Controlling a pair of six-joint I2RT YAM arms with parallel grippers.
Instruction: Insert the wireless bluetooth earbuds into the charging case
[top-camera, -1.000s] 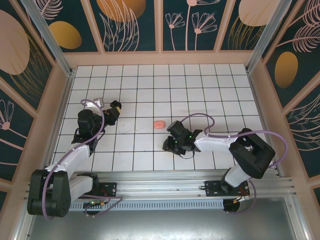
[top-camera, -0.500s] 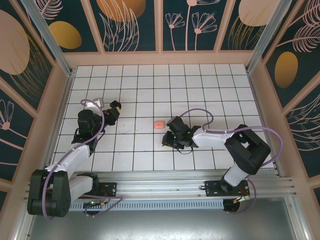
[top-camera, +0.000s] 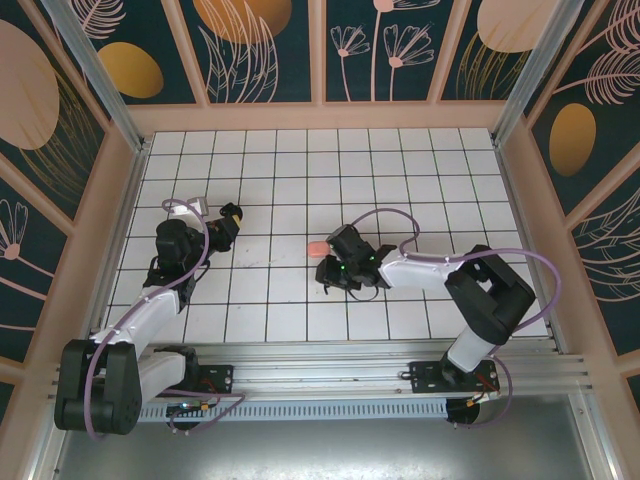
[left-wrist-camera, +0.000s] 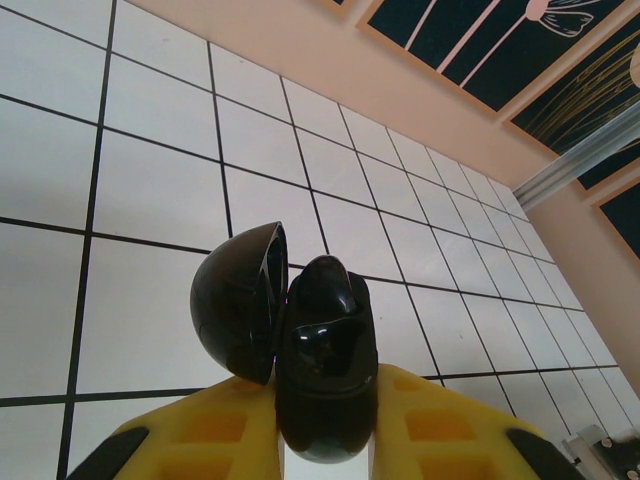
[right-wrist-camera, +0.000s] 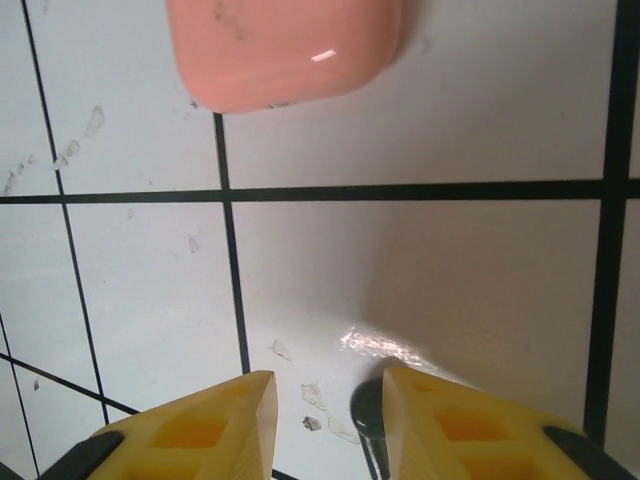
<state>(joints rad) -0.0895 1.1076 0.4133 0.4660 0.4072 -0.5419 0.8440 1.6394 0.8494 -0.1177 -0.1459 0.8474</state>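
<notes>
My left gripper (left-wrist-camera: 325, 388) is shut on a black charging case (left-wrist-camera: 325, 350), held off the floor with its lid (left-wrist-camera: 240, 305) swung open to the left. It hangs at the left of the floor in the top view (top-camera: 228, 216). My right gripper (right-wrist-camera: 328, 385) is open and low over the tiles. One black earbud (right-wrist-camera: 368, 410) lies on the floor against the inner side of its right finger (right-wrist-camera: 450, 420). A closed salmon-pink case (right-wrist-camera: 285, 45) lies just ahead of the fingers, and in the top view (top-camera: 315, 248) it touches the right gripper's (top-camera: 327, 264) front.
White tiled floor (top-camera: 400, 190) with black grid lines, walled by a peach wooden frame (top-camera: 320, 116). Small flecks of debris (right-wrist-camera: 315, 400) lie between the right fingers. Open tiles stretch behind and between the two arms.
My right gripper has moved up and to the left, closing in on the pink case. The left arm and its black case have not moved.
</notes>
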